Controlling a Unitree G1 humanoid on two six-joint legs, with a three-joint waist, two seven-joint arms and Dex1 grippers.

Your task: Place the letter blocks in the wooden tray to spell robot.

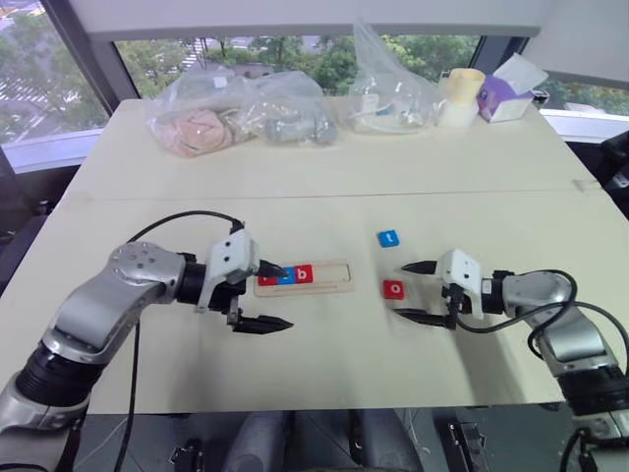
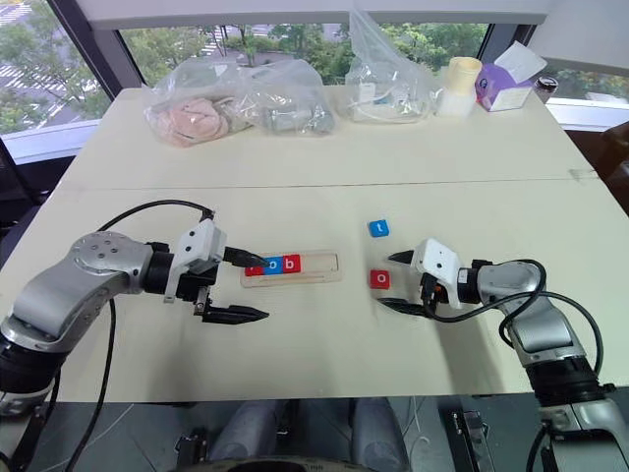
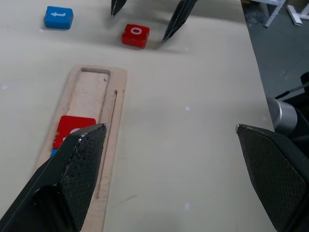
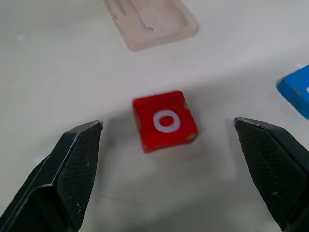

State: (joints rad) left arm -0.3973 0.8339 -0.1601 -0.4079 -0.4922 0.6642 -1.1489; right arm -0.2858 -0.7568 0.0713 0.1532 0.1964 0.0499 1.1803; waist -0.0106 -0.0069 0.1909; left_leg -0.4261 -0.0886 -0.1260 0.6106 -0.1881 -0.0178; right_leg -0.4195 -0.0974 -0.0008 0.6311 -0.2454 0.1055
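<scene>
Right wrist view shows the right gripper with its two black fingers spread wide, and the red o block lies on the table between them, not touched. A blue t block lies close by, a bit farther back on the table. To the left sits the wooden tray. Three blocks rest at its left end: a red one partly hidden, a blue one, and the red b block. The tray's right part has no blocks. The left gripper is spread wide too, holding nothing, one fingertip over the tray's left end.
</scene>
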